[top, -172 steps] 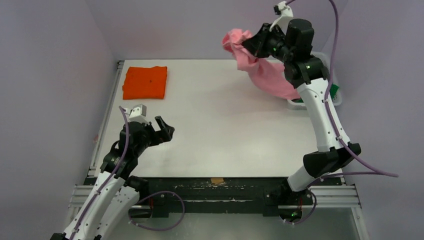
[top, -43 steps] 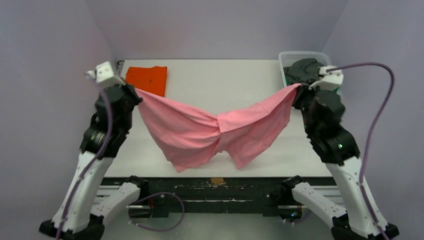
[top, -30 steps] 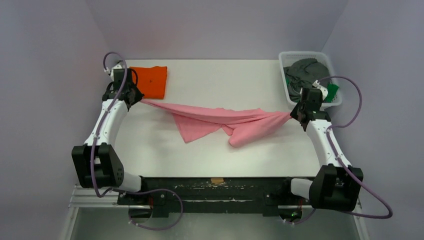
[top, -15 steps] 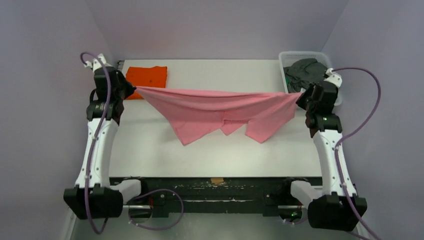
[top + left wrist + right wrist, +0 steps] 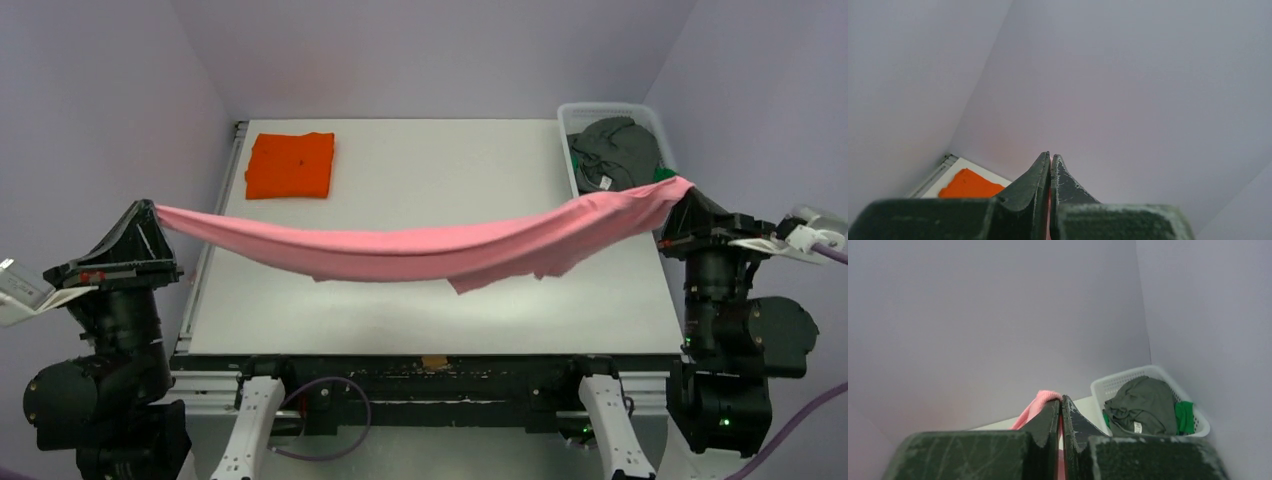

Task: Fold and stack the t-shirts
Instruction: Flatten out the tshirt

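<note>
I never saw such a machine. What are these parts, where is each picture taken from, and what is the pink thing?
These are two robot arms with two-finger grippers. The wide picture is from a camera above and behind them; the other two are from cameras on the wrists. The left gripper and right gripper each pinch one end of a pink t-shirt, stretched above the table. A folded orange t-shirt lies far left; a basket far right holds a grey shirt.

Black-and-white arms (image 5: pixel 112 325), purple cables (image 5: pixel 833 241)
</note>
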